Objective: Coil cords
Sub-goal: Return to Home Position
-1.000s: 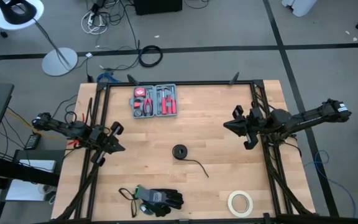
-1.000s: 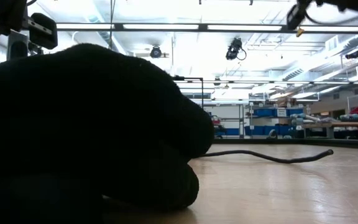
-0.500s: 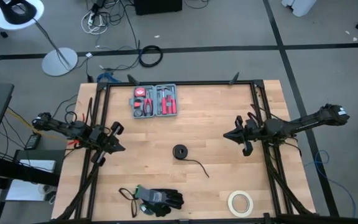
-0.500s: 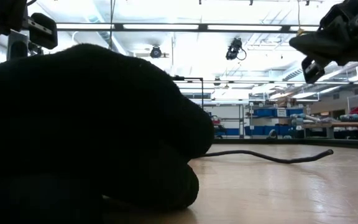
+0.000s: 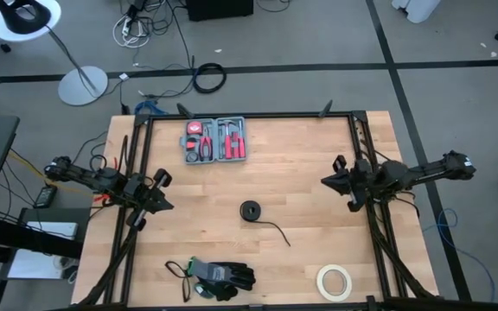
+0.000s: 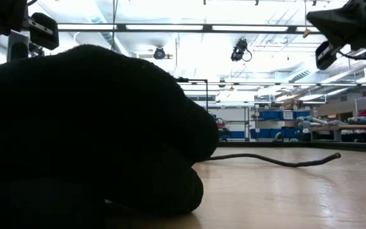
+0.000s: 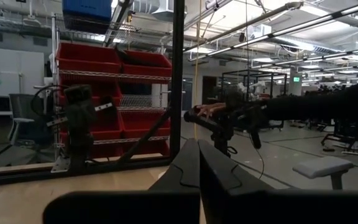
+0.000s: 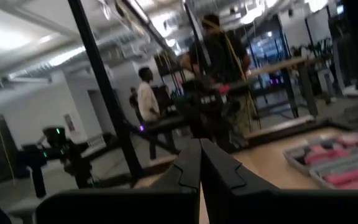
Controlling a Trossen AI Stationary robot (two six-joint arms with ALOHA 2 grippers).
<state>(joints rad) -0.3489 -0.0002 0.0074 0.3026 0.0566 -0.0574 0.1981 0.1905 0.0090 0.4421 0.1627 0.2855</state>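
- The cord [image 5: 251, 211] lies as a small round coil near the middle of the table [image 5: 318, 147]; its loose tail runs off toward 4 o'clock.
- The left gripper [image 5: 167, 204] hovers at the 9 o'clock side, fingers pressed together and holding nothing.
- The right gripper [image 5: 326, 180] hovers at 3 o'clock, likewise closed and empty.
- The gloves [image 5: 223, 276] lie at 7 o'clock, the tape roll [image 5: 335, 281] at 5 o'clock and the tool case [image 5: 215, 140] at 11 o'clock.

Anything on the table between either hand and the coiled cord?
Nothing visible: only bare table lies between the left hand and the cord, and likewise for the right hand.
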